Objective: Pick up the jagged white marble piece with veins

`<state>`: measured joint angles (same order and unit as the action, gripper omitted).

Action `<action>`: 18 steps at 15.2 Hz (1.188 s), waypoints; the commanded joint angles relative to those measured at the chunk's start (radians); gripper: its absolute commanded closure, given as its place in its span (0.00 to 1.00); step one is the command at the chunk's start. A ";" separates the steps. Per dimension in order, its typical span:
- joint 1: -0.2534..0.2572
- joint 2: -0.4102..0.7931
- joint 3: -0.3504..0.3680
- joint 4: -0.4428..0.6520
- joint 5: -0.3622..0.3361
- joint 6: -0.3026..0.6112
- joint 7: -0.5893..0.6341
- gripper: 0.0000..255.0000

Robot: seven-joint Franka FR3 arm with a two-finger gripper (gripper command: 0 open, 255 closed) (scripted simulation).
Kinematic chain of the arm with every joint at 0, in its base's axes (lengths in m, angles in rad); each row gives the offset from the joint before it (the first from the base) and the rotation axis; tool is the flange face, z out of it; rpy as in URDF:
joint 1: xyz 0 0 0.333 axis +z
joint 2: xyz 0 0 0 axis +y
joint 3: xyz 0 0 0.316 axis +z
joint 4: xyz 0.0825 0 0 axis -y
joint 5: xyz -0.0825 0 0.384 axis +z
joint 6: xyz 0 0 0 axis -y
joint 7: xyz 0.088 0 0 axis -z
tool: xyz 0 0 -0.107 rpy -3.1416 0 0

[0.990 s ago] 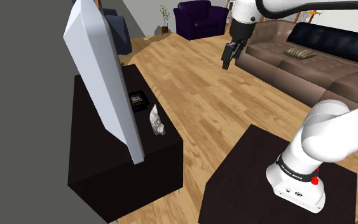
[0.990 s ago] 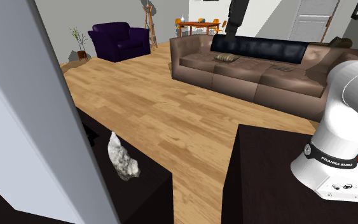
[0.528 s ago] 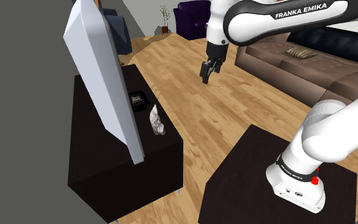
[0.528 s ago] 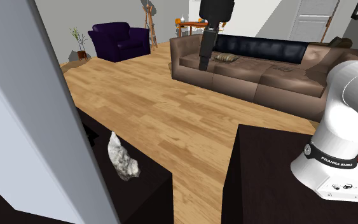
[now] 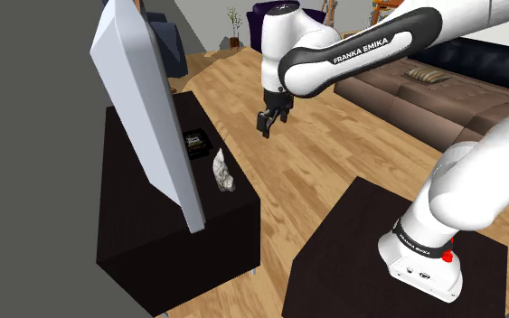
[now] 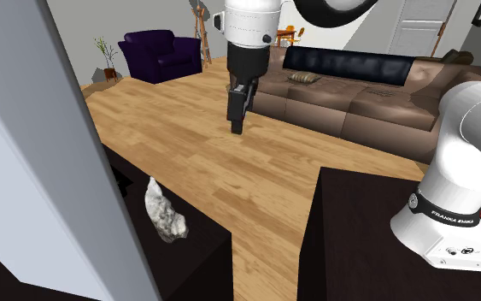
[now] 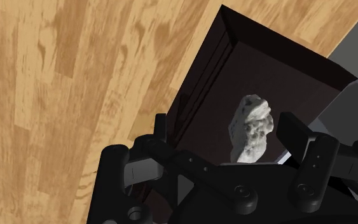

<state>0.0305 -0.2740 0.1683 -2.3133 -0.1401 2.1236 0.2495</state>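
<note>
1. Shoulder view: the gripper [image 5: 266, 124] hangs well apart from the marble piece [image 5: 222, 172], which lies on the dark cabinet [image 5: 153, 235].
2. Second exterior view: the finger gap is hard to judge; the piece appears untouched.
3. Wrist view: the fingers [image 7: 293, 127] stand apart and empty; approach, grasp and lift are not yet done.

We can read FRANKA EMIKA on the arm's white forearm link [image 5: 370, 47], and again on the black band [image 6: 448, 216] at its base.
</note>
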 commanded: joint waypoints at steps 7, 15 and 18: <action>0.009 0.310 0.055 0.143 -0.098 0.116 0.165 0.00; 0.064 0.630 0.048 0.372 -0.207 0.150 0.302 0.00; 0.092 0.752 0.036 0.480 -0.234 0.145 0.336 0.00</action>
<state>0.1156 0.4384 0.2091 -1.8665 -0.3649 2.2682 0.5759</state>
